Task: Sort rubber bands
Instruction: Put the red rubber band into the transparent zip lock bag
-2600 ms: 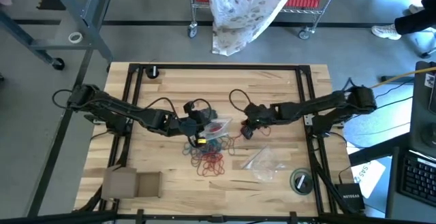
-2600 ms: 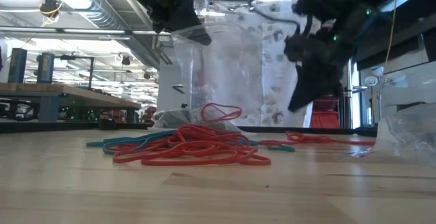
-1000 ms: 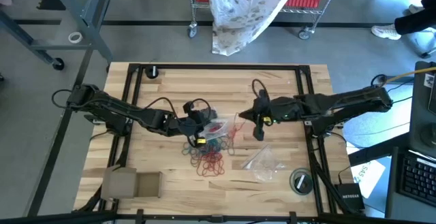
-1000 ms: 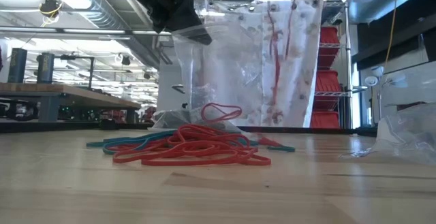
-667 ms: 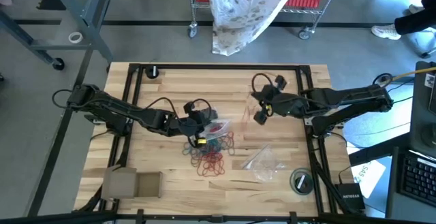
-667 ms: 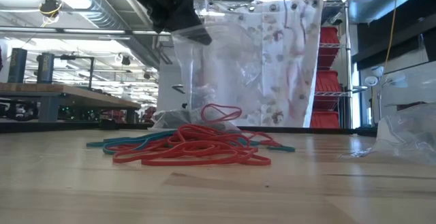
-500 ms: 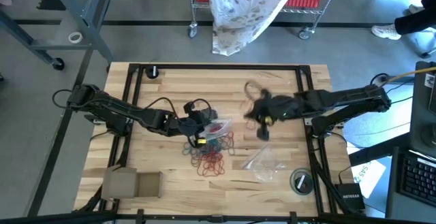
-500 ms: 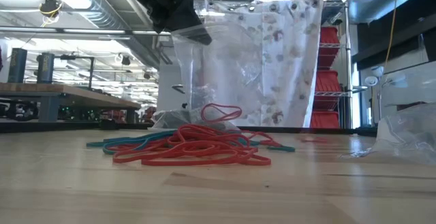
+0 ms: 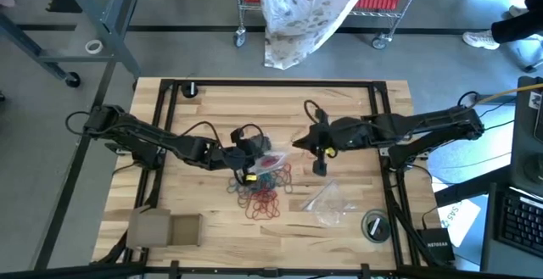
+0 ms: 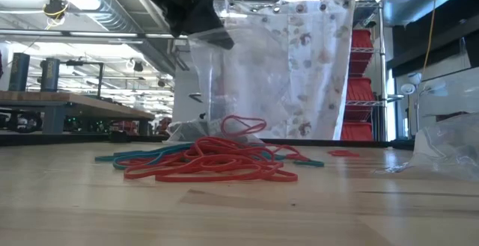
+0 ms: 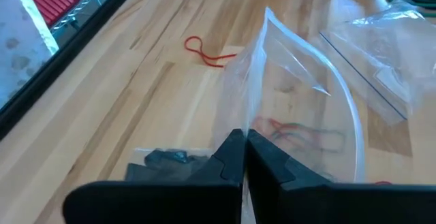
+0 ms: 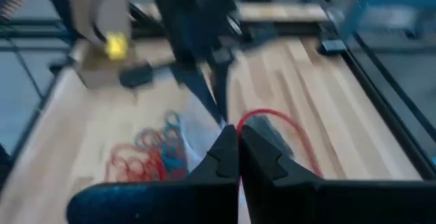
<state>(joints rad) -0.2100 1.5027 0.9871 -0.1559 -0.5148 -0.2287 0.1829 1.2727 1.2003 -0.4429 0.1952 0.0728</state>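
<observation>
A pile of red and teal rubber bands lies on the table near its middle. My left gripper is shut on a clear plastic bag and holds it upright over the pile's far side. A few red bands lie inside the bag. My right gripper is shut, raised just right of the bag. A single red band lies flat on the wood below it. My left gripper pinches the clear bag's rim at the open mouth between its two fingers. It comes slanting down from the table's left. The bag hangs below the fingers with its mouth spread open; its lower part reaches down behind the pile.
A second clear bag lies on the table right of the pile. A flat cardboard box sits at the near left, a round roll at the near right. Bare wood lies toward the far edge.
A second ago a long red band hung from my right gripper beside the bag. The gripper swung toward the far right and came back toward the bag. The band no longer hangs from it; it fell and lies on the table. My left gripper and the bag kept still.
</observation>
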